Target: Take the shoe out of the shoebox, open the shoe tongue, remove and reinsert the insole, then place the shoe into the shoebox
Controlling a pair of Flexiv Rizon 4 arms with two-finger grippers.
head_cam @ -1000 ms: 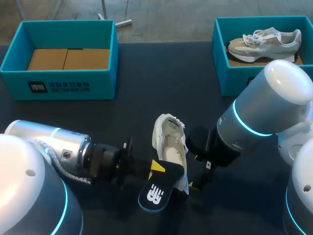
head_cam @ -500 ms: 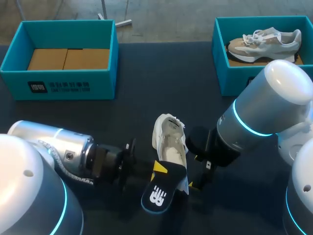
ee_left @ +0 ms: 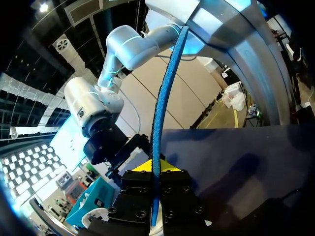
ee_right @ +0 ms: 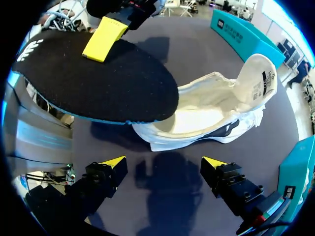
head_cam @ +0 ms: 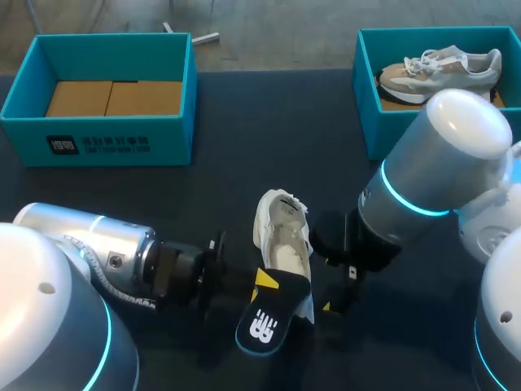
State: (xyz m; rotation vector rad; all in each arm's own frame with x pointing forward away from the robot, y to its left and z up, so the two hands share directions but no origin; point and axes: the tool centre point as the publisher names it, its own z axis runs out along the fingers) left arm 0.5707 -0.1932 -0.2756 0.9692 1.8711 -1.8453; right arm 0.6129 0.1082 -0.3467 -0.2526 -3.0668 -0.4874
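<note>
A white shoe (head_cam: pixel 282 235) lies on the dark table, its opening facing up and the tongue pulled back; in the right wrist view the shoe (ee_right: pixel 216 110) is ahead of my open right gripper (ee_right: pixel 163 164). My left gripper (head_cam: pixel 262 278) is shut on the black, blue-edged insole (head_cam: pixel 264 322), held over the shoe's heel end. In the left wrist view the insole (ee_left: pixel 161 118) shows edge-on, pinched in the left gripper (ee_left: pixel 158 169). The insole (ee_right: pixel 98 81) hangs above the shoe's heel, a yellow fingertip (ee_right: pixel 104 32) on it. My right gripper (head_cam: pixel 335 293) stands just right of the shoe, empty.
A teal shoebox (head_cam: pixel 114 145) with a cardboard base stands at the back left. Another teal box (head_cam: pixel 391 122) at the back right holds a second beige and white shoe (head_cam: pixel 440 69). My right arm's big elbow (head_cam: pixel 444 163) hangs over the table's right side.
The left gripper has carried the insole slightly to the right. My right arm's elbow has shifted a little left and back; its gripper stays open beside the shoe.
</note>
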